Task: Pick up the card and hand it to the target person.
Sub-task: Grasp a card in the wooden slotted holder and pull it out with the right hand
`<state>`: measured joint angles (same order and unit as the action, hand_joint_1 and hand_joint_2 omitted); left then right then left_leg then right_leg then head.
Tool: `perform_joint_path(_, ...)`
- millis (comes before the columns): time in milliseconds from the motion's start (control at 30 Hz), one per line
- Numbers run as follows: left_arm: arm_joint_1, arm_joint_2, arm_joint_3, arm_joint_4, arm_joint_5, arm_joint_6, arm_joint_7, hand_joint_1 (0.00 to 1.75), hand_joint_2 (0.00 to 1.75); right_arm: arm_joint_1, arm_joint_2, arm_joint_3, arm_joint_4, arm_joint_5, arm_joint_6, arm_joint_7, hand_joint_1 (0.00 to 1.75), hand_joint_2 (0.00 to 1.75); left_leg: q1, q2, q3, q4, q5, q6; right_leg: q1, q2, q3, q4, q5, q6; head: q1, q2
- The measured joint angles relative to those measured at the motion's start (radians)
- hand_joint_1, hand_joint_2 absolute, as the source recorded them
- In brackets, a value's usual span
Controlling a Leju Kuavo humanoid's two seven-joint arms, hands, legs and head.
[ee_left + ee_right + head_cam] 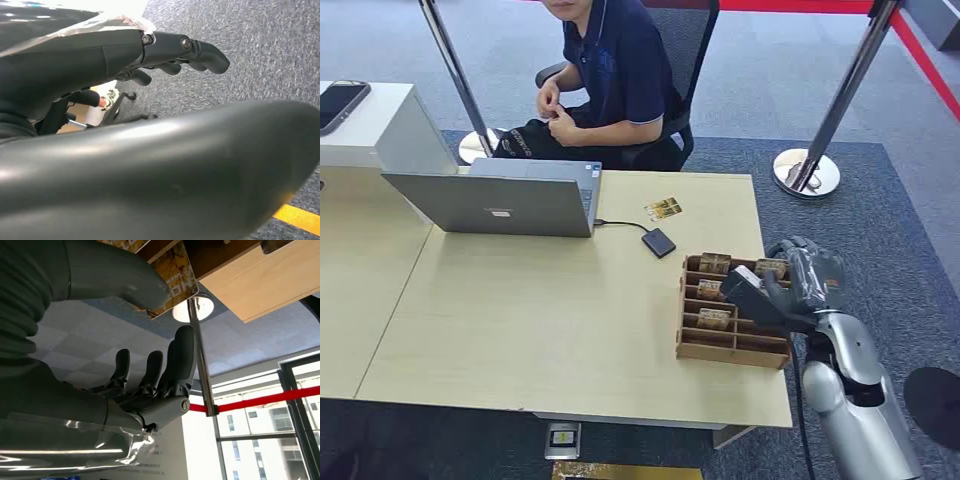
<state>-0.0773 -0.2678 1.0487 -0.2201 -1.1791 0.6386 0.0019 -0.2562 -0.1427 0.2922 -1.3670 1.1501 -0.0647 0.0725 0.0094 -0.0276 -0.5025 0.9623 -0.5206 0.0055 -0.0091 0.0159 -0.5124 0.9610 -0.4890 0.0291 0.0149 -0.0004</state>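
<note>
the card point(174, 277) was a gold-brown printed thing with a white edge and pale lettering, and in the right wrist view one rounded corner poked out past the thick grey thumb lying against its face. in the head view it sat at the right hand point(794, 283), in the right end of the wooden slotted tray point(731, 345), and looked gold-brown. it stood in a tray slot, tilted rather than flat. the right hand's dark fingers point(183, 357) stood straight and apart from the card, so i couldn't tell if it was really pinched. more cards stood in the tray slots.

the left hand point(177, 55) hung over grey carpet with fingers loosely extended, grasping nothing.

a person point(614, 70) sat behind the table, by the laptop point(501, 200).
</note>
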Motion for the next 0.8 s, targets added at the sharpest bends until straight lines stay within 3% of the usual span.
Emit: perform_joint_path(800, 0.0, 0.001, 0.0, 0.0, -0.014, 0.0, 0.008, 0.0, 0.0, 0.063, 0.002, -0.001, -0.03, 0.013, 0.001, 0.03, 0.83, 1.75, 0.0, 0.0, 0.0, 0.0, 0.0, 0.0, 0.0, 0.0, 0.0, 0.0, 0.0, 0.0, 0.0, 0.0)
